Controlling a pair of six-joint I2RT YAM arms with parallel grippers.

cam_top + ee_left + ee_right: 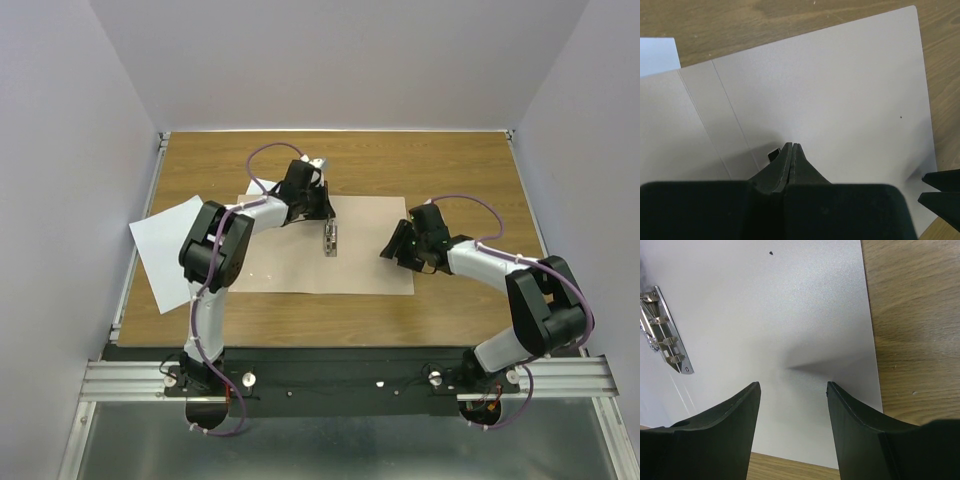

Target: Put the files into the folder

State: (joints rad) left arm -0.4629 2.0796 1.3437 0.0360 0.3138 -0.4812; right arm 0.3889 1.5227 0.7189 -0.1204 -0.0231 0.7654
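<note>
Folder [300,265] lies open beneath the right gripper [792,387].

The folder [370,250] is lying open on the surface [450,165], its clip [330,240] sitting at its centre, a file [160,255] lying to its left.

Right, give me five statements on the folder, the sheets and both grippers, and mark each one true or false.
1. The folder lies open and flat on the table. True.
2. The left gripper stands wide open. False: its jaws are shut.
3. The right gripper is open above the folder's right half. True.
4. A sheet of paper covers the folder's right half. False: that half is bare, and a white sheet lies by the table's left edge.
5. The metal clip sits near the folder's middle fold. True.
</note>
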